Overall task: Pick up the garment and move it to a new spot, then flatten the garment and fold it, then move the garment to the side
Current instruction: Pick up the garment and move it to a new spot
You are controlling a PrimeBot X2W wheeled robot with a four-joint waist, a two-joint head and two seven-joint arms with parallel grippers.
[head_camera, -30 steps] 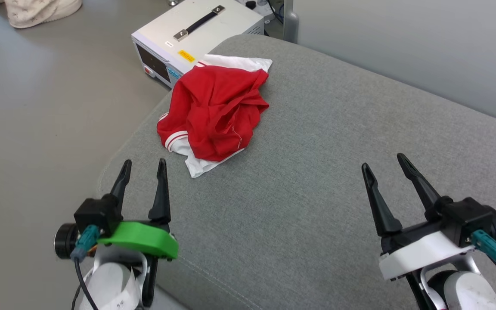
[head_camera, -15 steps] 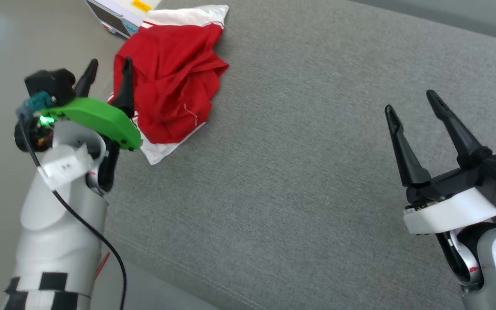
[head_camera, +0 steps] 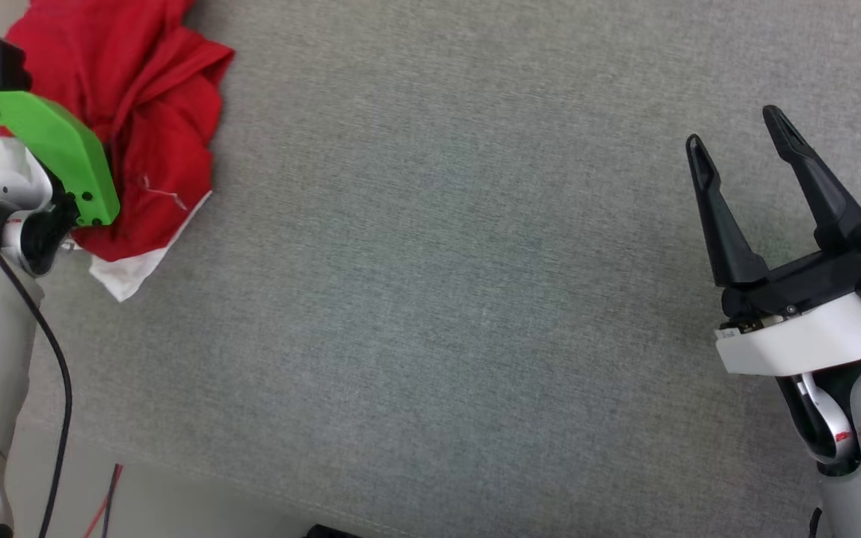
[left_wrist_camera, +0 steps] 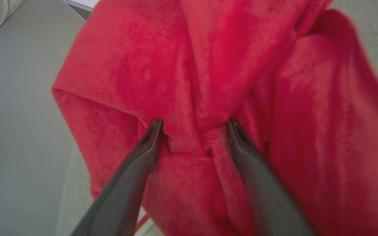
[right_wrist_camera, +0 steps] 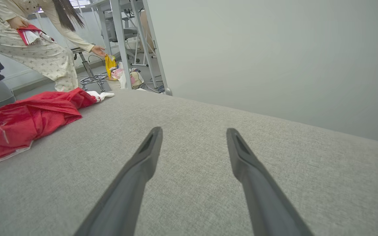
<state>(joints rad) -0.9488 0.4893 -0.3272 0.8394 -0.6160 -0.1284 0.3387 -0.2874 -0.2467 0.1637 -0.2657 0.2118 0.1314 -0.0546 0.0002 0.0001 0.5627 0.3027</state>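
The garment [head_camera: 146,112] lies crumpled at the grey cushion's far left corner, red with a white sleeve tip poking out below. Up close it shows as red folds [left_wrist_camera: 208,65]. My left gripper [left_wrist_camera: 195,123] is open, both fingertips [left_wrist_camera: 156,126] pressed into the cloth with a raised fold between them. In the head view its green wrist mount [head_camera: 57,142] covers the garment's left side. My right gripper [head_camera: 732,127] hovers open over bare cushion at the right, far from the garment [right_wrist_camera: 21,121]. Nothing sits between the right gripper's [right_wrist_camera: 193,130] fingers.
The grey cushion [head_camera: 430,299] stretches wide between the arms. Its front edge and the floor [head_camera: 176,508] run along the lower left. A person [right_wrist_camera: 28,42] bends over behind the cushion near a stool and bags. A pale wall [right_wrist_camera: 274,49] rises beyond the far edge.
The head camera has tilted down and shifted. My left arm has reached forward from the cushion's near corner onto the garment. The right gripper has stayed open but moved down and across.
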